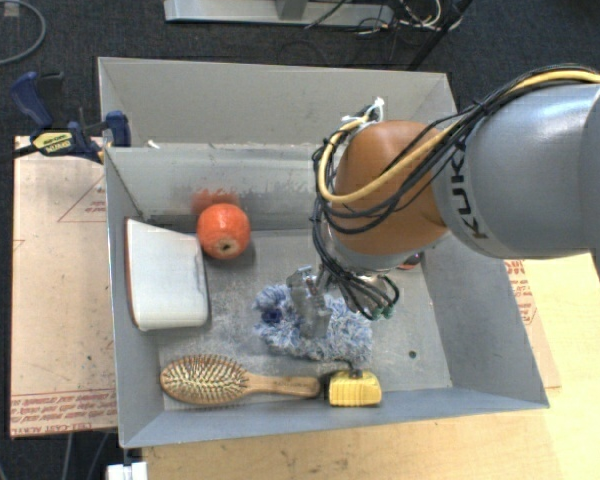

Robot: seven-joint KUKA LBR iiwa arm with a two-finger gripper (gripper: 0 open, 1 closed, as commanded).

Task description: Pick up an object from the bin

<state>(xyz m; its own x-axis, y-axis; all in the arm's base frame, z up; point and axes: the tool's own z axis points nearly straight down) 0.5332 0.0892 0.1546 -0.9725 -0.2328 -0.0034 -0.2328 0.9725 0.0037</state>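
My gripper (311,310) hangs down in the middle of the bin, right on top of a crumpled blue and white cloth (348,340) and pressing into it. The cloth spreads out to the left and right of the gripper on the bin floor. Just in front of the cloth lies a wooden hairbrush (212,379) with a separate small yellow object at the end of its handle (354,389).
An orange ball (224,230) rests near the back wall at the left. A white rounded box (166,274) lies along the left wall. The arm with its orange cover and cables spans the bin's right half.
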